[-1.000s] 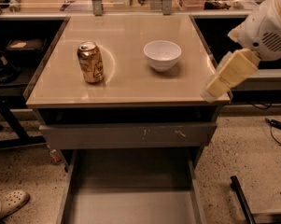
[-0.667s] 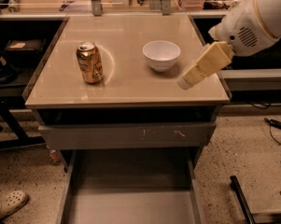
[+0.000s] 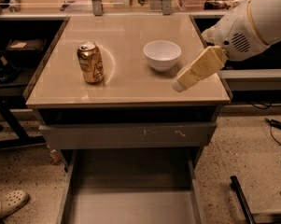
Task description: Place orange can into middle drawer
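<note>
My gripper hangs over the right front part of the table, slanting down and toward the table's left from my white arm, which reaches in past the table's right edge. How far it stands apart I cannot tell. It touches nothing on the table.

The can stands upright on the table's left half, nearer the front edge than the back, well apart from my gripper. The bowl sits on the table between them, right of the table's middle, just behind and left of my gripper.

Under the table's front edge is a grey drawer front with white scratches. Below it the drawer is pulled out from the table, its flat grey floor showing.
</note>
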`<state>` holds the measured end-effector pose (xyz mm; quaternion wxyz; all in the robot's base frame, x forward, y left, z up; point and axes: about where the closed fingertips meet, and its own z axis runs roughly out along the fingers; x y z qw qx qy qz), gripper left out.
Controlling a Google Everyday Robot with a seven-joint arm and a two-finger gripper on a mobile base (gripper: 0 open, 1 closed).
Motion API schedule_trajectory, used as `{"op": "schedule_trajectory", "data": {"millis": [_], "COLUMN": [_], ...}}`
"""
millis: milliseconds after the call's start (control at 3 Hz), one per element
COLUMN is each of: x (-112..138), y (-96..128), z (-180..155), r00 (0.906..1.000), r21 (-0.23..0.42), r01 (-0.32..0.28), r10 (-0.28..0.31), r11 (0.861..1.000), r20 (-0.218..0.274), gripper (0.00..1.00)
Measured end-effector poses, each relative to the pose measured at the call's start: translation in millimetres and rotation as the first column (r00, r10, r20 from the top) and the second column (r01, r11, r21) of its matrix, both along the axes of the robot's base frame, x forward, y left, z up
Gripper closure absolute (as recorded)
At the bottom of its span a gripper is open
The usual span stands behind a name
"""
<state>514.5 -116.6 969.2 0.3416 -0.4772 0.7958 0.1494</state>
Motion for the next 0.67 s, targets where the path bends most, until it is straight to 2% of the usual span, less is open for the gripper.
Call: {"op": "schedule_trajectory", "data": {"millis": [333, 667], "x": [8.5, 14.3], "y": [52.0, 124.6], "z": [-16.8, -30.7], "r00": [0.9936, 0.9688], "r21": [0.072, 0.122], "r01": [-0.107, -0.242], "r10": [0.104, 0.233], "r11": [0.992, 0.963], "r20": [0.042, 0.085], "gripper": [0.00, 0.00]}}
